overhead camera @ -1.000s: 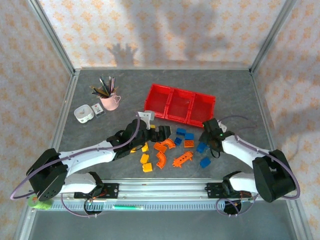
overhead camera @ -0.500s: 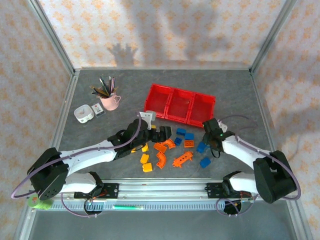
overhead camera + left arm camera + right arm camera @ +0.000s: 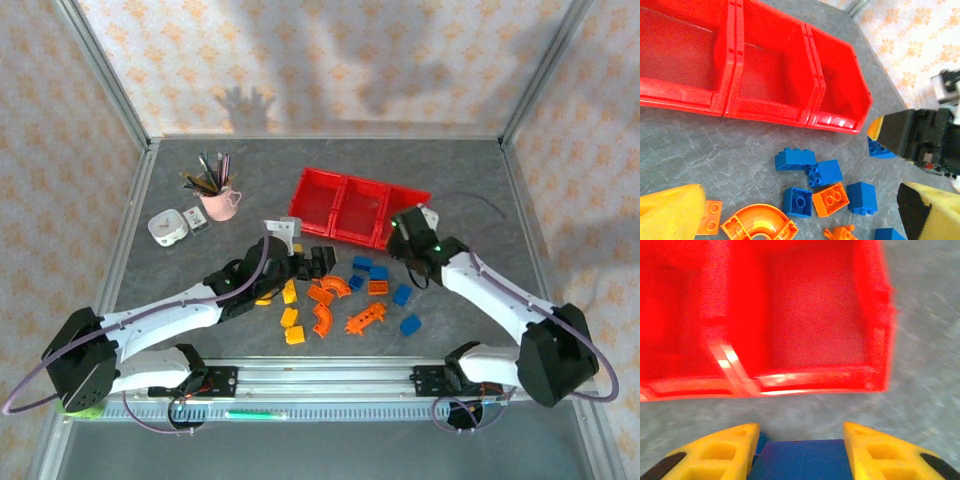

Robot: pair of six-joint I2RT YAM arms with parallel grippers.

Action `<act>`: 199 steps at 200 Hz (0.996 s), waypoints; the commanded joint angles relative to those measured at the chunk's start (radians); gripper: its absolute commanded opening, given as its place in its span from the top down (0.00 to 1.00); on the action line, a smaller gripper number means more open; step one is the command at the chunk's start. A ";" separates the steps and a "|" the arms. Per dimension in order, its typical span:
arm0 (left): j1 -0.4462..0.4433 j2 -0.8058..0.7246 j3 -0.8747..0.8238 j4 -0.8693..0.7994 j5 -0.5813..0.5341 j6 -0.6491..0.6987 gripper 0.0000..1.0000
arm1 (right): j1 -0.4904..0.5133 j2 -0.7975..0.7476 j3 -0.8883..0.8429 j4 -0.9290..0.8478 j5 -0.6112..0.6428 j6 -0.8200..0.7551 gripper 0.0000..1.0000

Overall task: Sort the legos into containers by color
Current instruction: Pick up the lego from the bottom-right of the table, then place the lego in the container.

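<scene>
One blue brick (image 3: 799, 460) is pinched between the yellow fingers (image 3: 715, 455) of the right gripper (image 3: 799, 434). It is held just short of the near wall of the right-end bin (image 3: 815, 320). Three red bins (image 3: 358, 205) are joined in a row, set slightly askew on the far half of the table (image 3: 480, 190). The remaining legos (image 3: 345, 295) are scattered on the table just in front of the bins, between the two arms. Blue ones (image 3: 402, 294) are found mostly toward the right of the spread. Orange arches (image 3: 322, 318) and other orange pieces lie in the middle, and a few yellow ones (image 3: 290, 317) lie at the left. From the left wrist, a tight cluster of four blue bricks (image 3: 824, 173) and an orange brick (image 3: 830, 199) is seen, with an arch (image 3: 759, 225) beside them. The left gripper (image 3: 318, 262) is held over the far side of the spread, near its middle, its jaws spread wide. A pink cup (image 3: 220, 204) of pens and a small white box (image 3: 168, 228) are placed well apart from the legos, at the far left of the table.
</scene>
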 commanded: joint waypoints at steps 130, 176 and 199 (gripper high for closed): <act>0.223 -0.097 -0.023 -0.140 -0.049 -0.011 0.01 | 0.138 0.772 0.813 0.091 0.013 -0.186 0.79; 0.231 -0.081 -0.021 -0.121 -0.039 -0.013 0.01 | 0.138 0.866 0.934 0.062 0.037 -0.219 0.62; 0.230 -0.083 -0.015 -0.119 -0.031 -0.009 0.01 | 0.138 0.826 0.942 0.057 0.032 -0.230 0.52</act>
